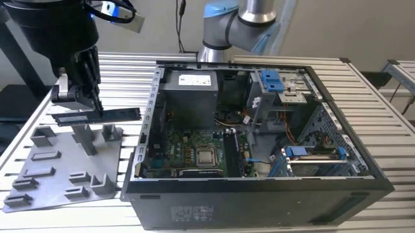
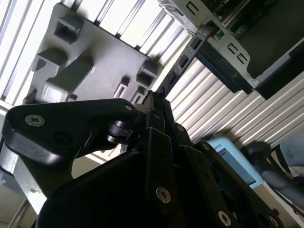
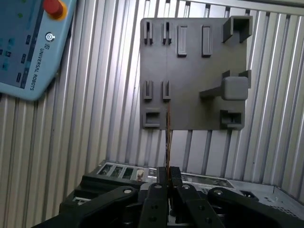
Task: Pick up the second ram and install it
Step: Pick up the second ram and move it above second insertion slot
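We see the black two-fingered gripper (image 1: pixel 77 110) clamped on the second ram (image 1: pixel 120 114), a long, thin, dark green-black memory stick. In the exterior view the stick shows its broad face. Its long axis lies level, and its free end points to the exterior view's right, towards the open black computer case (image 1: pixel 259 194). It hangs well above the tallest raised blocks of the flat gray plastic tray (image 1: pixel 45 179). The first wrist view gives it edge-on instead, as a thin line running straight out from the closed fingertips over the tray. That view adds a light-blue control pendant (image 3: pixel 23 52) with a red button, lying on the white slatted table (image 3: pixel 95 118). Farther off, the exterior view shows the green motherboard (image 1: pixel 188 150) inside the case.
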`<action>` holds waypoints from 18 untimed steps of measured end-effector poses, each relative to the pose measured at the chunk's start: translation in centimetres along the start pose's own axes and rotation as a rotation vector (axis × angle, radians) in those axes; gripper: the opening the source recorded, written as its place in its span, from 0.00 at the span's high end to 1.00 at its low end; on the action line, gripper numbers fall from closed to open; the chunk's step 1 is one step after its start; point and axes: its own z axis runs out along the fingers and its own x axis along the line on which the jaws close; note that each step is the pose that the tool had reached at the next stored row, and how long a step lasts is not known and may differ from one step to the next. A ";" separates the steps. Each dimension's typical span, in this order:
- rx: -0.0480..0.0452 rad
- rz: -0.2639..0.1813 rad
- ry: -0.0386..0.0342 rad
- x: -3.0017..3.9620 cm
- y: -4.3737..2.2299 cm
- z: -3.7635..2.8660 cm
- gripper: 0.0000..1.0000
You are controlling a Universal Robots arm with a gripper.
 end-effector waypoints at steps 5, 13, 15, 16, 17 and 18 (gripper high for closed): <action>-0.0002 0.000 0.0013 0.12 -1.52 -0.04 0.86; -0.0004 0.000 0.0033 0.29 -3.81 -0.08 0.86; -0.0004 0.000 0.0038 0.33 -4.39 -0.10 0.86; -0.0005 0.000 0.0041 0.35 -4.69 -0.10 0.86; -0.0005 0.000 0.0043 0.37 -4.98 -0.11 0.86; -0.0006 0.000 0.0046 0.40 -5.27 -0.12 0.86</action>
